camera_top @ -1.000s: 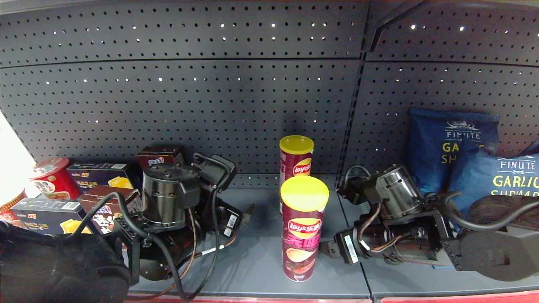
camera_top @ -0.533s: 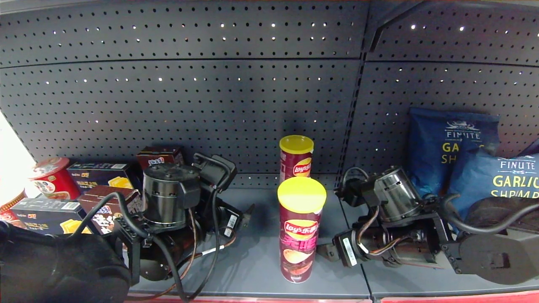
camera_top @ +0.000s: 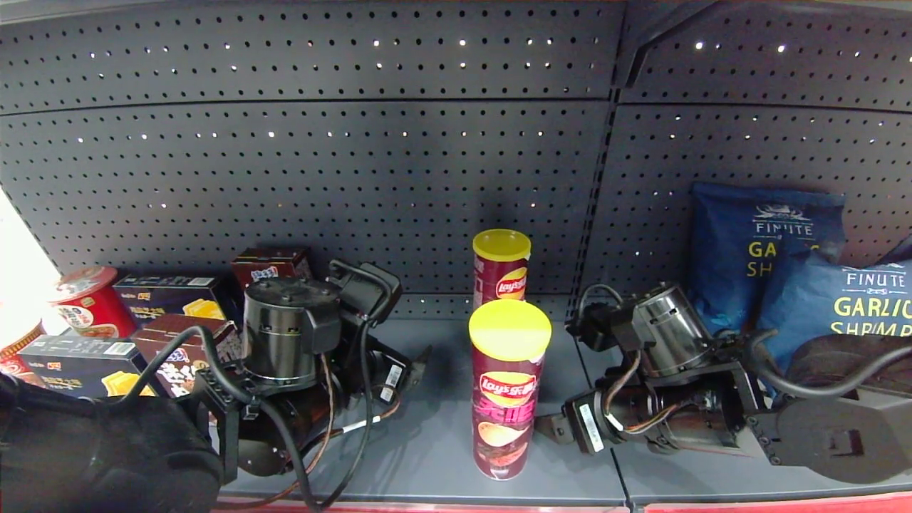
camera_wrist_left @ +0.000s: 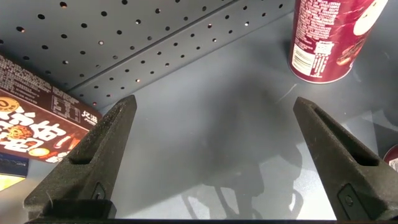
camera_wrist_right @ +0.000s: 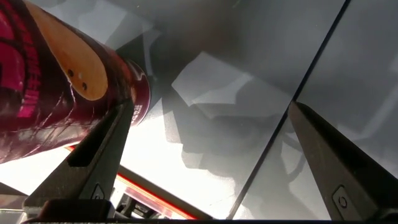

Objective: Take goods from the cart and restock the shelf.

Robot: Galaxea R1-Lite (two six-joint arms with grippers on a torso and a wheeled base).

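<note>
On the shelf (camera_top: 427,449), left pincer (camera_wrist_left: 214,102) and right pincer (camera_wrist_right: 208,109) lie spread, right beside front chips can (camera_top: 507,388).

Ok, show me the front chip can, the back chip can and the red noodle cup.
front chip can (camera_top: 507,390), head view, front label
back chip can (camera_top: 500,276), head view, maroon side
red noodle cup (camera_top: 95,312), head view, red side wall

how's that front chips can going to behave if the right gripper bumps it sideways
The front chips can stands tall and narrow on the shelf, so a high bump would probably tip it. Once down, its round body would likely roll. The glossy wrap may be slippery to grip.
</note>
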